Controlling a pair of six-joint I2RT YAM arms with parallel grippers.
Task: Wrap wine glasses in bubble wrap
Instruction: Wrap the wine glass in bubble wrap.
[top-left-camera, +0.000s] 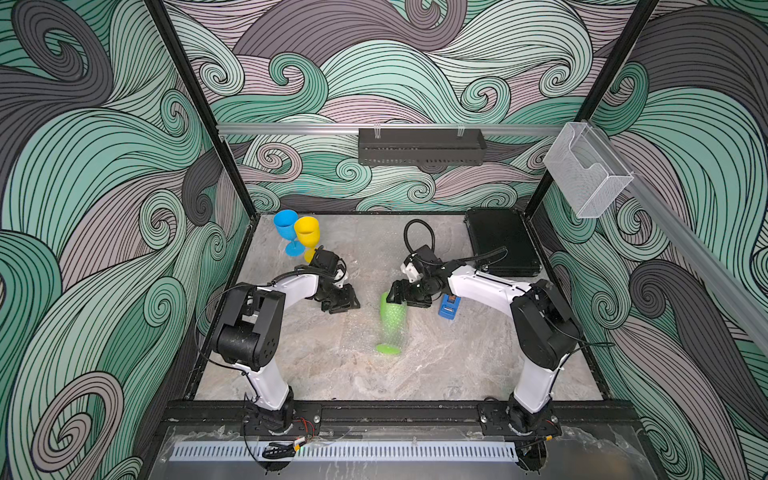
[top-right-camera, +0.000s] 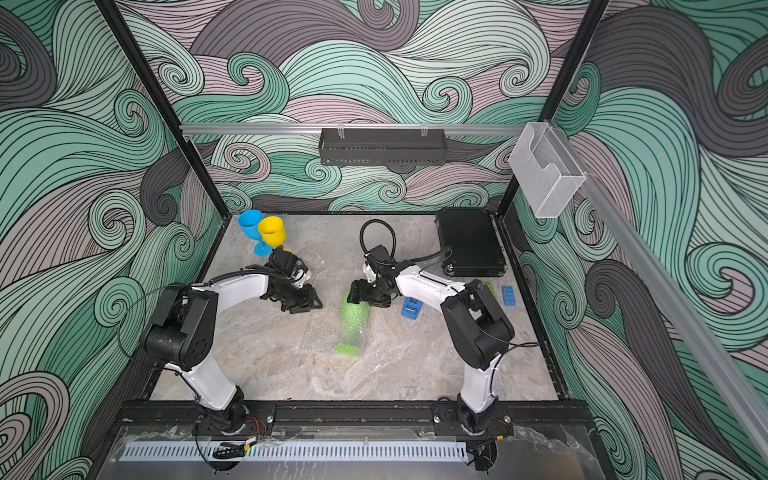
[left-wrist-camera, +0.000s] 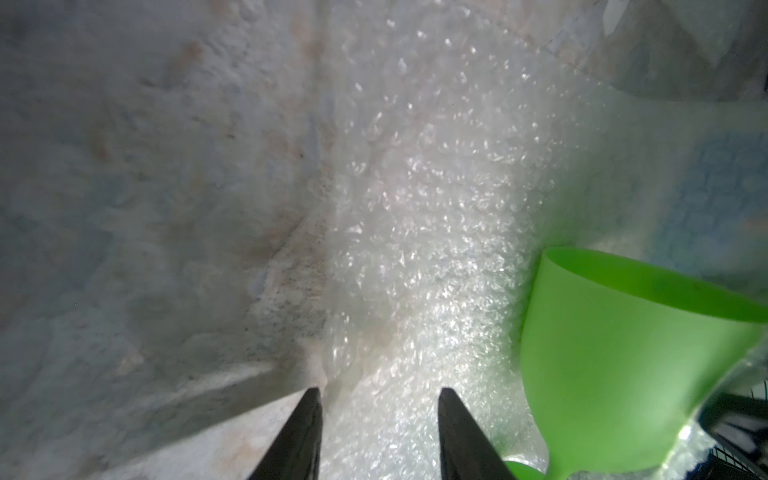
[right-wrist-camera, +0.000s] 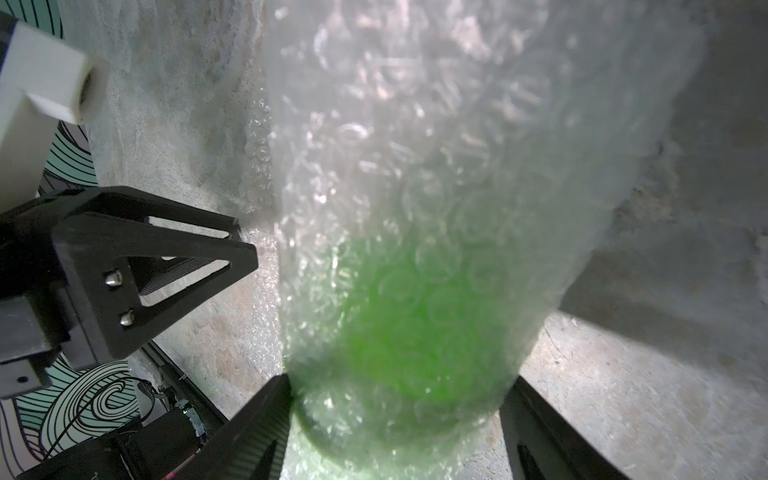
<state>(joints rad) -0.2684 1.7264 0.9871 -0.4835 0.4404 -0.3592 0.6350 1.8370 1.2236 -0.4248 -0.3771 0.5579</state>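
"Where is the wrap (left-wrist-camera: 415, 208)?"
"In the middle of the surface (top-left-camera: 457, 365), partly round the green glass (top-left-camera: 392, 320)."
"And the others?"
"The blue glass (top-left-camera: 286, 224) and yellow glass (top-left-camera: 306, 232) stand at 11 o'clock."
"The tools?"
"The right tool (right-wrist-camera: 395, 384) pinches the wrapped green glass. The left tool (left-wrist-camera: 380, 392) is spread, at its 9 o'clock."

A goblet (top-left-camera: 392, 322) sits in bubble wrap (left-wrist-camera: 415, 249) on the table (top-left-camera: 332, 374), a case (top-left-camera: 503, 241) behind-right.

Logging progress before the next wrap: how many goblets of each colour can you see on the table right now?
Blue goblet: 1
Yellow goblet: 1
Green goblet: 1
Total: 3
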